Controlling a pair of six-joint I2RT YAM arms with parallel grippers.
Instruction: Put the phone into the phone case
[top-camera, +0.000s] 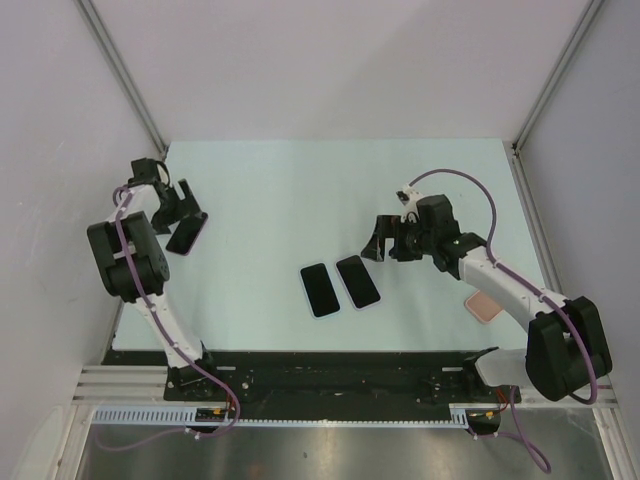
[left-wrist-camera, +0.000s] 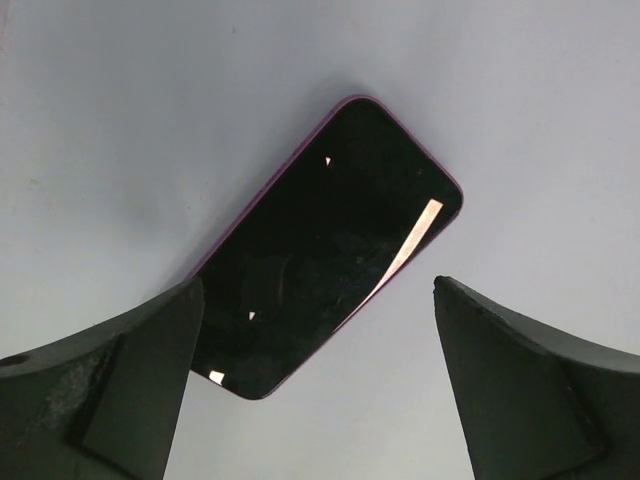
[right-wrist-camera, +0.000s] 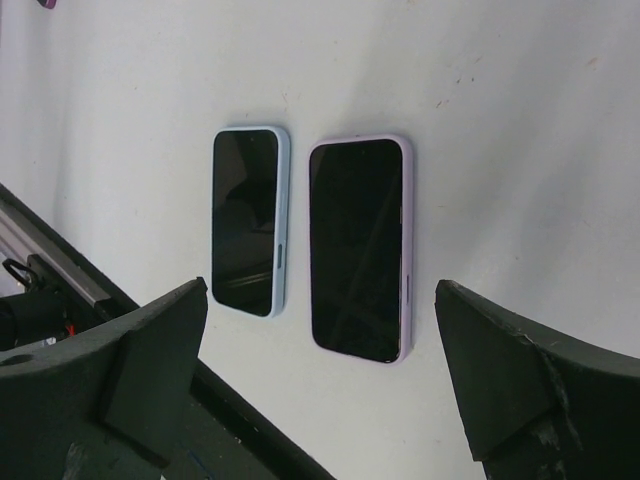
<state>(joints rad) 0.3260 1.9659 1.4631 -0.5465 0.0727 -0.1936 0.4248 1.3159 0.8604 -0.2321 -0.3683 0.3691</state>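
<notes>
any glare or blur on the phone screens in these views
Left wrist view: a bright orange streak of glare lies near one edge of the screen of the purple-edged phone. Right wrist view: the blue-cased phone and lilac-cased phone show only dim reflections, both sharp. Top view: even light on the table, faint shadows.

Two phones lie side by side on the bench (top-camera: 300, 180), at 6 o'clock from its middle with a narrow gap between them. The left phone (top-camera: 320, 290) sits slightly nearer than the right phone (top-camera: 358, 282). A third phone (top-camera: 185, 241) lies at 9 o'clock, near the left edge, beneath the left fingers (top-camera: 188, 202). A flat piece (top-camera: 483, 307) lies at 4 o'clock, partly under the right arm (top-camera: 510, 285).
</notes>
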